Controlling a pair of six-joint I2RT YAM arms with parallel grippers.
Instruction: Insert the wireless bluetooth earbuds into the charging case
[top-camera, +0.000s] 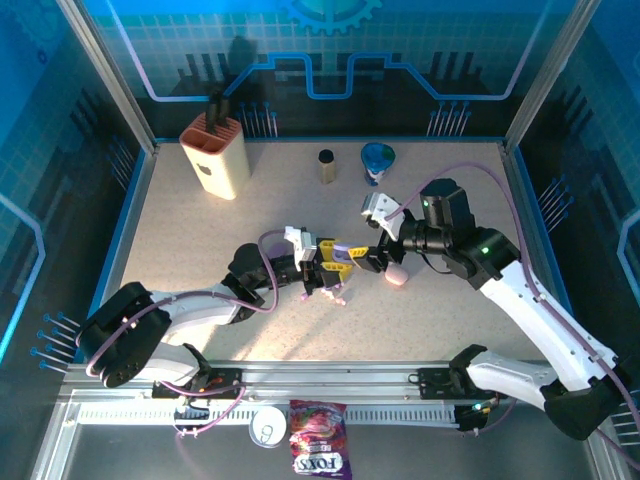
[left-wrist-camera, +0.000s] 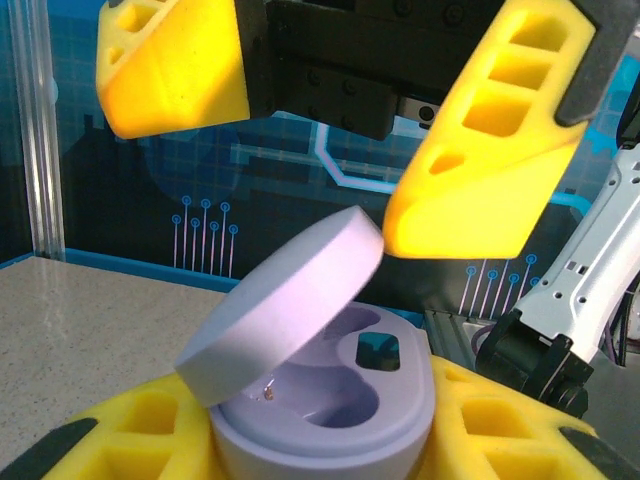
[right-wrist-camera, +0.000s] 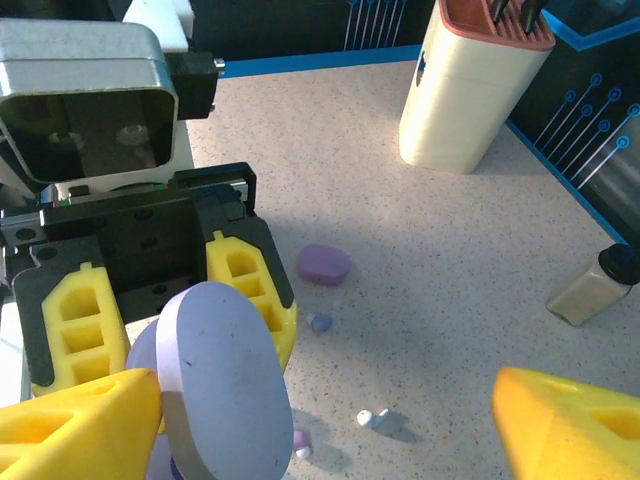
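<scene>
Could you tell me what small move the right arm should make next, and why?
Probably close the right gripper on the raised lid of the case. The left gripper holds the purple case with its lid raised, the wells in view look empty, and the right jaws stand open, gripping nothing.

Lilac charging case (left-wrist-camera: 330, 440), lid (left-wrist-camera: 285, 300) tilted open; white earbud (right-wrist-camera: 372, 418) lying loose nearby.

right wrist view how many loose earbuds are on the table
3: a bluish earbud by the closed purple case, a white earbud lower right, a purplish earbud beside the open case; others may be hidden.
</scene>
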